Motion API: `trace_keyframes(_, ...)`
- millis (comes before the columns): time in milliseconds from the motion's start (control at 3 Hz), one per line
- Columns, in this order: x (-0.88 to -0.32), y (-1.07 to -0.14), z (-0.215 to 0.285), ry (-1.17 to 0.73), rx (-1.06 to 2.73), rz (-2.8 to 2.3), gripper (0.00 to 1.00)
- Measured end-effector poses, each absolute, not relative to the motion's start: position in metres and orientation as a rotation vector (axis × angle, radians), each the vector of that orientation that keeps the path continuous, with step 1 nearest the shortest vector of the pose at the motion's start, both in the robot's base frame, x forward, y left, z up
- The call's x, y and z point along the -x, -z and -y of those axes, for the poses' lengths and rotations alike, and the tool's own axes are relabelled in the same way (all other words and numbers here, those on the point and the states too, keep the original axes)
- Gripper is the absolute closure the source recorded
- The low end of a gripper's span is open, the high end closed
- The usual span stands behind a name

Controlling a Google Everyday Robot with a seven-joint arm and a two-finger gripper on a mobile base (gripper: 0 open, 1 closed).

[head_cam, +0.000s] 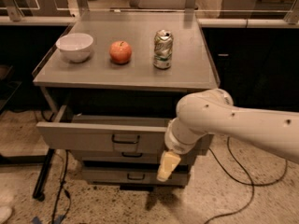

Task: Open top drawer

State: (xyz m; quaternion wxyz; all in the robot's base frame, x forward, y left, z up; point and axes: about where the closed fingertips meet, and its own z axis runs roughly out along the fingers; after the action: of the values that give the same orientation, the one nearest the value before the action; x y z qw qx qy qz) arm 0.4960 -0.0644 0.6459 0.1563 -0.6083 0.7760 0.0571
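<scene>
The top drawer (88,136) is the widest grey metal drawer under the tabletop, with a small dark bracket handle (125,139) at its centre. It stands pulled partly out, and a dark gap shows between its front and the cabinet. My gripper (167,166), cream-coloured, hangs below my white arm (219,118) at the right end of the drawer front. It is level with the middle drawer (132,155) and right of the handle. The bottom drawer (135,175) sits below it. The arm hides the right end of the top drawer.
On the grey tabletop (140,76) stand a white bowl (74,46), a red apple (120,52) and a drinks can (163,49). Dark cabinets (252,69) stand to the right. Cables (60,190) lie on the speckled floor at the left.
</scene>
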Motion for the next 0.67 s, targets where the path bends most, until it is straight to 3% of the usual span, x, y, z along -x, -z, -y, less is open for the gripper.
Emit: trace_keyframes(667,-0.4636,-0.6487,0.0746,-0.197,1.770,-2.234,0.00)
